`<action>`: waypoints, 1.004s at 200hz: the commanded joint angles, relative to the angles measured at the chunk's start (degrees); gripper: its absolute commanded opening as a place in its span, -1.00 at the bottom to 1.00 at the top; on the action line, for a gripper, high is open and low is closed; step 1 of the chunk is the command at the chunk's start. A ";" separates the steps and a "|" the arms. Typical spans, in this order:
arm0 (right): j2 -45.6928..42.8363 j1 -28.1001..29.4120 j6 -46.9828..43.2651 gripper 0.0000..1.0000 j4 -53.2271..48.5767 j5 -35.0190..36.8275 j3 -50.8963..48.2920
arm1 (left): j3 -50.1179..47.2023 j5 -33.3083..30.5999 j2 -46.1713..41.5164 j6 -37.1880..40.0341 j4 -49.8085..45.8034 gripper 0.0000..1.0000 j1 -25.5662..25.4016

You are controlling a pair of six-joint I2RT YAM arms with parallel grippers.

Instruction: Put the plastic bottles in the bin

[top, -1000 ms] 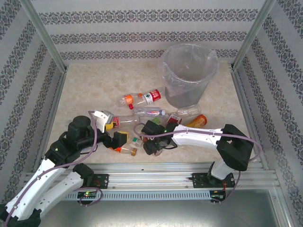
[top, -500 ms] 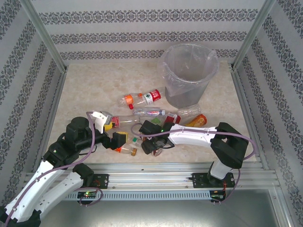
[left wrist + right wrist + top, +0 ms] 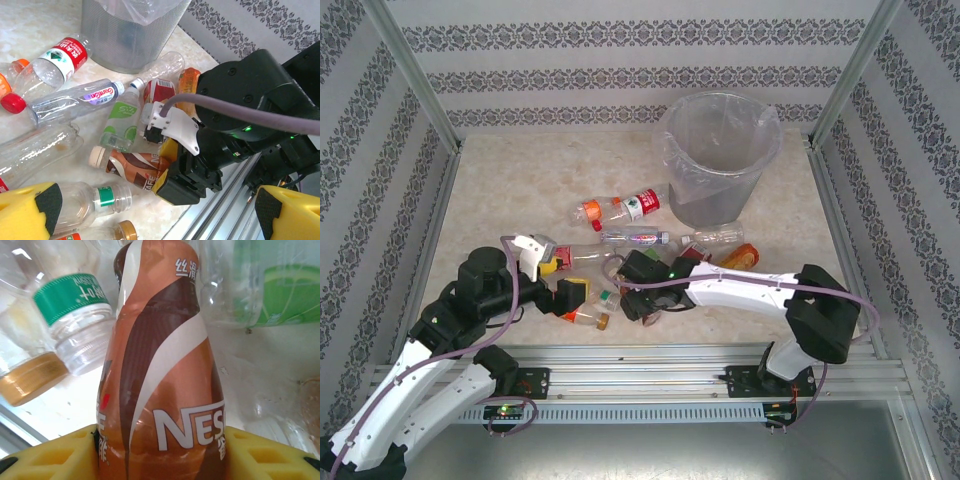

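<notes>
Clamping right fingers [image 3: 50,455]: the yellow pads press both sides of a brown plastic coffee bottle [image 3: 160,365] with cream swirls, gripped near its base.
Right wrist view adds: white lettering on the brown wrap; beside it, a clear bottle neck with a green band [image 3: 75,295] and another bottle's gold cap [image 3: 30,377].
Left wrist view adds: the same coffee bottle lies on its side, its cream cap pointing away from the right fingers.
Left fingers [image 3: 25,210]: spread wide and holding nothing, with the green-banded bottle low between them.
Top view adds: both arms reach over the near edge of the bottle pile, their fingers near each other.
Bin: the round grey bucket lined with a crinkly clear bag [image 3: 720,165] stands upright at the far right of the beige tabletop [image 3: 520,190]. From above, the bag and the grey floor show inside it.
Loose bottles: a clear one with a red label [image 3: 55,57], a clear one with a purple label [image 3: 80,100], a green-labelled one [image 3: 120,125] and an orange one [image 3: 187,85] all lie flat between the bin and the arms.
</notes>
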 commanded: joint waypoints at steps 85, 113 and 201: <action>-15.26 -7.14 -0.27 0.10 -4.65 -2.24 4.06 | 5.21 4.88 2.76 -4.72 13.44 1.00 0.75; -17.80 -10.07 -2.25 0.10 -7.22 -1.98 8.88 | 7.45 6.43 5.25 -4.92 17.85 1.00 0.79; -16.76 -29.00 -11.84 0.07 -15.76 -3.36 31.20 | 12.26 11.60 13.61 -8.02 24.83 1.00 0.82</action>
